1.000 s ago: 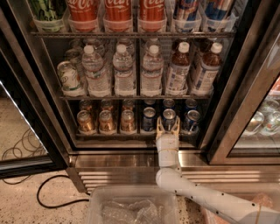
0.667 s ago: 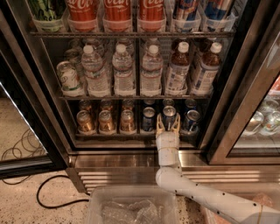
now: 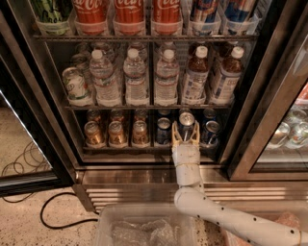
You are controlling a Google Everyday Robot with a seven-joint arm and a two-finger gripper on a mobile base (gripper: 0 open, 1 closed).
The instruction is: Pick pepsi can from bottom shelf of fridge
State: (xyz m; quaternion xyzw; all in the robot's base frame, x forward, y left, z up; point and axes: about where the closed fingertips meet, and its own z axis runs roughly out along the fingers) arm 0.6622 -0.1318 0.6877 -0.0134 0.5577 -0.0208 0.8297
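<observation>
The fridge [image 3: 250, 144] stands open in the camera view. Its bottom shelf [image 3: 144, 148] holds gold-brown cans [image 3: 118, 133] on the left and several dark-blue pepsi cans on the right. My gripper [image 3: 186, 137], with yellow tips on a white arm, reaches in over the shelf's front rail. It sits right at the middle front pepsi can [image 3: 186, 121], its tips on either side of that can. Another pepsi can [image 3: 163, 129] stands to the left of it and one [image 3: 211, 132] to the right.
Water and drink bottles [image 3: 166, 79] fill the rack above; red Coca-Cola cans [image 3: 129, 12] stand on the top rack. The stainless slatted base [image 3: 130, 192] is below. A clear plastic bin [image 3: 144, 228] sits in front, and a black cable [image 3: 57, 216] lies on the floor at left.
</observation>
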